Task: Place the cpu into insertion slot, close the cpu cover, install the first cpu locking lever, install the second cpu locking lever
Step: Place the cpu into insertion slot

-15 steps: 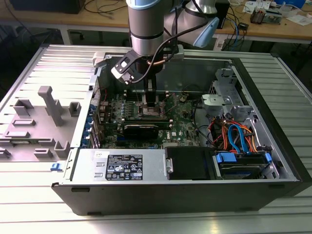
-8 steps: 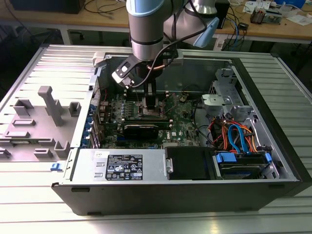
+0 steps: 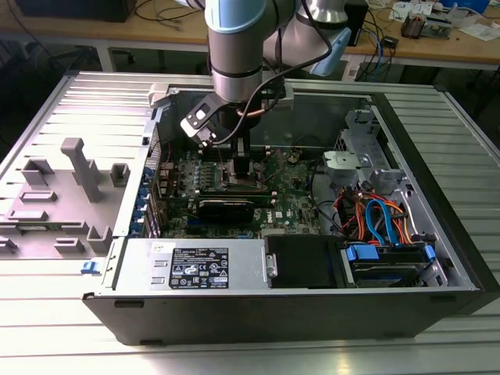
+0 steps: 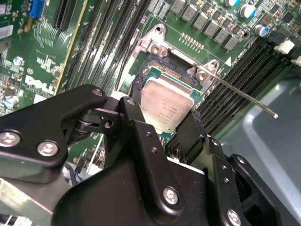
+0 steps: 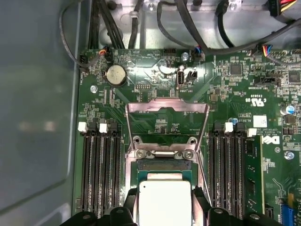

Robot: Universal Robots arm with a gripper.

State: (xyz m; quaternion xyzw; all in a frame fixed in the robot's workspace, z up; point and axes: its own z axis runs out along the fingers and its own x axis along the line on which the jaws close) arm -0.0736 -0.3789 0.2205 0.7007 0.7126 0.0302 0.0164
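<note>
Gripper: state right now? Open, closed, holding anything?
Gripper: closed on the cpu, gripping it by two opposite edges at the socket, with the cpu cover raised open.

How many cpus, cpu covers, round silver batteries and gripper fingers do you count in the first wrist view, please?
cpu: 1
cpu cover: 1
round silver battery: 1
fingers: 2
Total: 5
</note>
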